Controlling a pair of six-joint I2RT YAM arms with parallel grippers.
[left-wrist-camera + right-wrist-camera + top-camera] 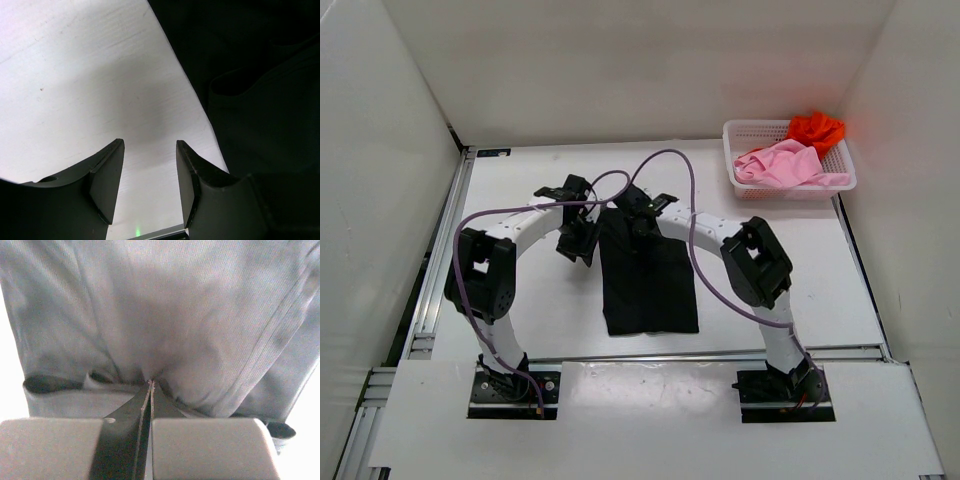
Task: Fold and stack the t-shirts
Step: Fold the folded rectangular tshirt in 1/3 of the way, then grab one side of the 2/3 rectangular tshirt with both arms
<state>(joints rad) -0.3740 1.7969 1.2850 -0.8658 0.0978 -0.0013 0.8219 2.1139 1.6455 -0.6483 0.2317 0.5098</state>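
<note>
White walls (620,60) box in a white table (520,190), and the overhead view gives me the whole bench from my seat. I see the black shirt (650,285) lying flat in the middle, between the two arms. It is narrowed to a long strip that runs from near the arm bases towards the far side.

At its far end the right gripper (151,383) is clenched. On its wrist camera the fingers meet with no gap and the cloth puckers into their tips, so I read that as a pinch on the black shirt.

The left gripper (150,147) hangs just off the shirt's left edge with its jaws apart and only bare table between them. Dark cloth fills the right side of that view.

Over in the far right corner sits the basket (731,150). I can see the pink shirt (780,165) heaped in it and the orange shirt (817,128) bunched at its back edge, touching the pink one.
</note>
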